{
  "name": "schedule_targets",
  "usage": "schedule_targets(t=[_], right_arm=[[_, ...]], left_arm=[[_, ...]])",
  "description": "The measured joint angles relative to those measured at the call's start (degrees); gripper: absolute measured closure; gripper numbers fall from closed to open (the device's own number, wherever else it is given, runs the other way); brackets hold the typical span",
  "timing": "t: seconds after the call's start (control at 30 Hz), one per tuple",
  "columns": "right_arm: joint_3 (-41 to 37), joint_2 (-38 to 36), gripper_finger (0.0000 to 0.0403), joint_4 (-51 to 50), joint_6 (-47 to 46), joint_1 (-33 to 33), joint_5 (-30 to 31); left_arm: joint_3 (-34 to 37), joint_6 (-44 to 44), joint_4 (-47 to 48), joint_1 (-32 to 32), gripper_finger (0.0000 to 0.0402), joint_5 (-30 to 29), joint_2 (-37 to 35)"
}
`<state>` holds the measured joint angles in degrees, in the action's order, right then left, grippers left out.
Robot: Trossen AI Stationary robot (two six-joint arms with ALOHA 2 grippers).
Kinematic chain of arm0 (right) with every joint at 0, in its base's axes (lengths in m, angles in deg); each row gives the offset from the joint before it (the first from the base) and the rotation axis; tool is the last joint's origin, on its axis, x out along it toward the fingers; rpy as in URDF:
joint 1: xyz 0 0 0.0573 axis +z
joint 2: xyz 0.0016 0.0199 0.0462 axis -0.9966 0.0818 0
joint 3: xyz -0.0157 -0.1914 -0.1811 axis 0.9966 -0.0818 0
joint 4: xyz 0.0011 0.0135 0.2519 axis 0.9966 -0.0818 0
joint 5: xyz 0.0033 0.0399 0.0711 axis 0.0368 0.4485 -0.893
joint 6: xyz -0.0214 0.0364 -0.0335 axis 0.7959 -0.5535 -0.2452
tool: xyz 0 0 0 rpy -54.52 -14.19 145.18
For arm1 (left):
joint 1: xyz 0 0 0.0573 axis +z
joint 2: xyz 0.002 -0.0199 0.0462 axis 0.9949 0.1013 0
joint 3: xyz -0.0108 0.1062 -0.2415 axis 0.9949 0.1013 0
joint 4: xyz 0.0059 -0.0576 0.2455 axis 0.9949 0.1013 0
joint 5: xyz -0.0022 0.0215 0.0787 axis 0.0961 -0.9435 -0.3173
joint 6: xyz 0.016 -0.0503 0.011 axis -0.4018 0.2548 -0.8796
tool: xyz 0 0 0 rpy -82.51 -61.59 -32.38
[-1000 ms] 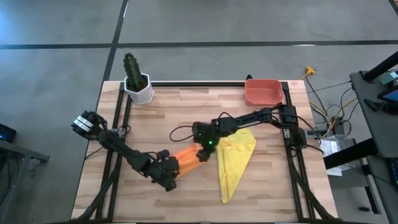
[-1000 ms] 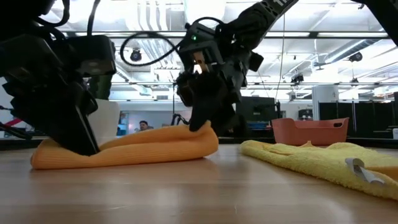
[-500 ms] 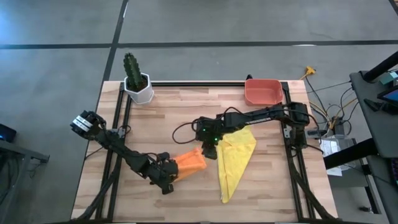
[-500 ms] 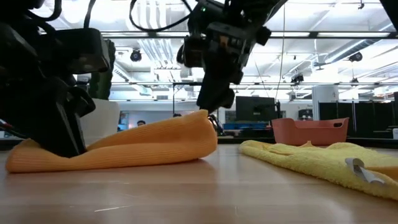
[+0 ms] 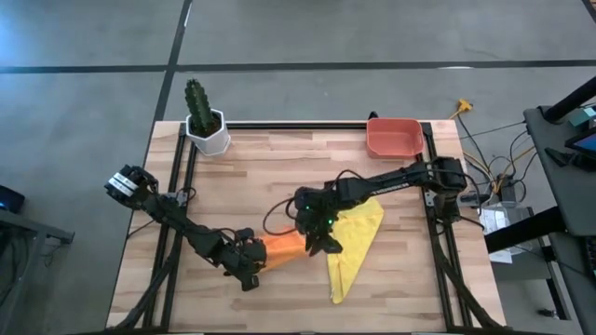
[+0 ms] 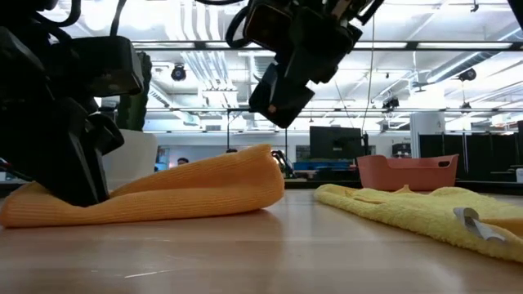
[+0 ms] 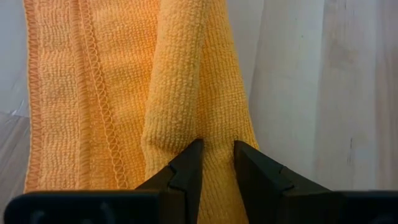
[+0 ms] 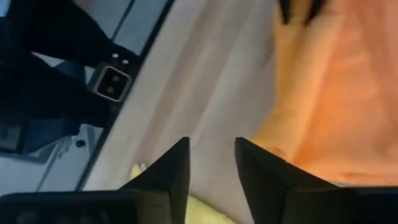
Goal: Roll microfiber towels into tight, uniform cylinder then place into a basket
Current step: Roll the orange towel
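Observation:
The orange towel (image 5: 284, 247) lies on the table as a loose, flattened roll, running left to right in the low view (image 6: 180, 192). My left gripper (image 5: 247, 270) is shut on its left end, low on the table (image 6: 78, 175). My right gripper (image 5: 323, 244) hangs open and empty above the towel's right end (image 6: 274, 102), clear of it. The yellow towel (image 5: 352, 244) lies spread flat on the table to the right. The salmon-red basket (image 5: 394, 137) stands at the far right edge. My left gripper pinches a raised lengthwise fold (image 7: 214, 135) at the orange towel's left end between its two fingers. The fingers come slanting down from the table's left and lie along the towel. The held end rests on the table (image 6: 33, 214), and the towel is slack.
A white pot with a green cactus (image 5: 207, 130) stands at the far left corner. The yellow towel's label (image 6: 474, 222) lies near the front right. Bare wood shows between the cactus and the basket.
My right gripper has come off the orange towel's right end, risen clear of it and gone a little toward the near edge. My left gripper has drawn the towel's left end slightly toward the table's left; the right end has stayed humped where it was.

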<state>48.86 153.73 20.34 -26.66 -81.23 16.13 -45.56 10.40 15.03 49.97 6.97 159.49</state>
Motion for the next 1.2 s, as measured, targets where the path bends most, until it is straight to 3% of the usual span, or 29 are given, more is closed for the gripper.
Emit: schedule_targets(t=[0.23,0.37,0.67,0.87,1.2], right_arm=[[-0.1,0.4,0.0361,3.3,-0.9,2.8,-1.0],[-0.7,2.1,0.0389,4.7,-0.5,3.4,3.2],[-0.8,6.0,0.0394,10.6,-6.0,3.6,10.6],[-0.7,5.8,0.0394,11.6,-6.0,3.5,21.7],[-2.9,5.9,0.0394,11.5,-6.0,3.5,22.9]], left_arm=[[-0.1,0.0,-0.1,0.0,0.0322,1.0,0.0],[-0.1,0.0,-0.1,0.0,0.0322,1.1,0.0],[-0.1,0.0,-0.6,0.0,0.0322,2.3,-0.5],[-0.1,0.0,-1.0,0.0,0.0322,2.6,-0.8],[-0.1,-0.1,-1.1,0.0,0.0322,4.3,-0.9]])
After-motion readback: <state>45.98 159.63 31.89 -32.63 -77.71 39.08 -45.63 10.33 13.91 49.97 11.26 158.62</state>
